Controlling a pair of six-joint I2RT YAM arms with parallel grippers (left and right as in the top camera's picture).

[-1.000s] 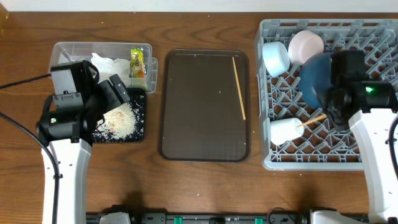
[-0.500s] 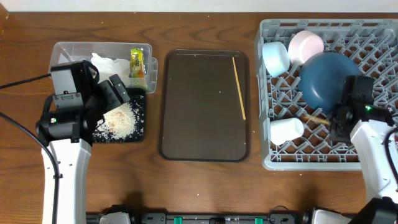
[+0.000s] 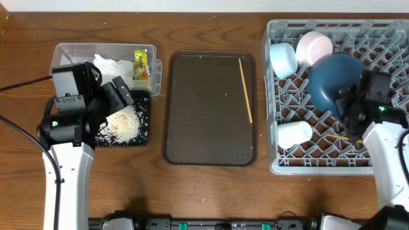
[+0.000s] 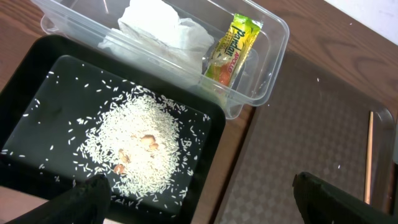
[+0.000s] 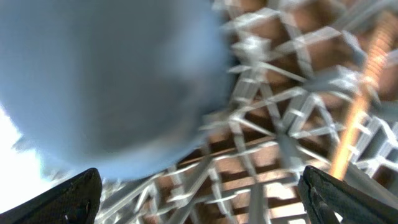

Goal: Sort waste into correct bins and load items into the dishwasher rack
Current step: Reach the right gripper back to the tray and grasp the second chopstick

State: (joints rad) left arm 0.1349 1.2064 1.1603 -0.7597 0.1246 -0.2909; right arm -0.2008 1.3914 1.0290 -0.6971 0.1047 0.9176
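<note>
Wooden, thin, stiff, the chopstick (image 3: 246, 89) lying by the serving tray's (image 3: 204, 121) right edge looks light and apt to roll; we would pinch it mid-length. Our left gripper (image 4: 208, 199) and right gripper (image 5: 205, 199) both gape empty. Black tray (image 4: 37, 93) holds rice crumbs (image 4: 140, 146); behind, the clear tub (image 4: 275, 62) holds tissue (image 4: 158, 28) and wrapper (image 4: 230, 50); the rack (image 3: 319, 168) holds bowls (image 3: 335, 80).

- Robot lab bench, staged as kitchen cleanup
- left arm (image 3: 64, 160) and right arm (image 3: 391, 167), cabled, at wooden table (image 3: 204, 191)
- Props: dishwasher rack (image 3: 345, 24), brown serving tray (image 3: 204, 115)
</note>
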